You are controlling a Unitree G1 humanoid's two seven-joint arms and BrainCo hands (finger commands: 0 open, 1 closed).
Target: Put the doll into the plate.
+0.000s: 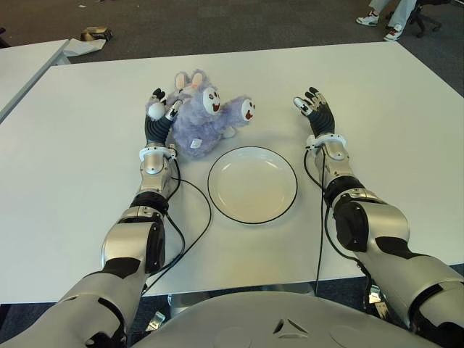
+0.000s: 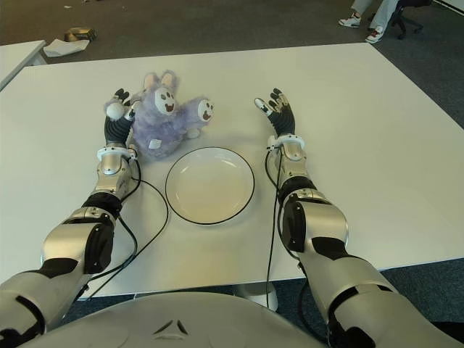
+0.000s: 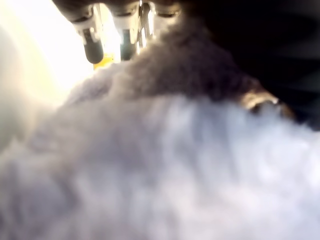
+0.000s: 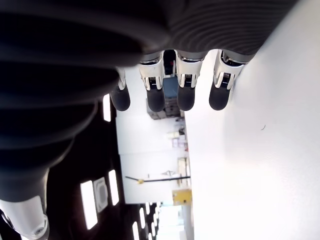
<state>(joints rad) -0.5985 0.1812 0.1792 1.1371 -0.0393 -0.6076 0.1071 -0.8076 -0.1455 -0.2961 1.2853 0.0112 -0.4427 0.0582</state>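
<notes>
Currently the grasping step is judged to be in hand: the left hand point(image 1: 161, 109) is pressed against the left flank of the doll point(image 1: 205, 116), a purple plush with white faces, which lies on the table just beyond the far-left rim of the plate point(image 1: 290, 206). In the left wrist view the frame is filled with fur point(image 3: 165, 165), and the fingertips point(image 3: 92, 47) are seen extended over it rather than wrapped round; a firm hold cannot be confirmed, so the hand is recorded as open and in contact. The right hand point(image 1: 315, 109) is shown well to the right of the doll, fingers straight and holding nothing. The plate is empty. Next move, as judged: fingers to be closed on the plush body, then a lift and a short carry toward the robot, over the rim. The table point(image 1: 391, 109) is white and bare otherwise; a second table point(image 1: 22, 61) stands at left. Dark carpet point(image 1: 217, 22), a small object on the floor point(image 1: 96, 33), and a person's shoes point(image 1: 380, 25) beside a chair base are noted beyond.
</notes>
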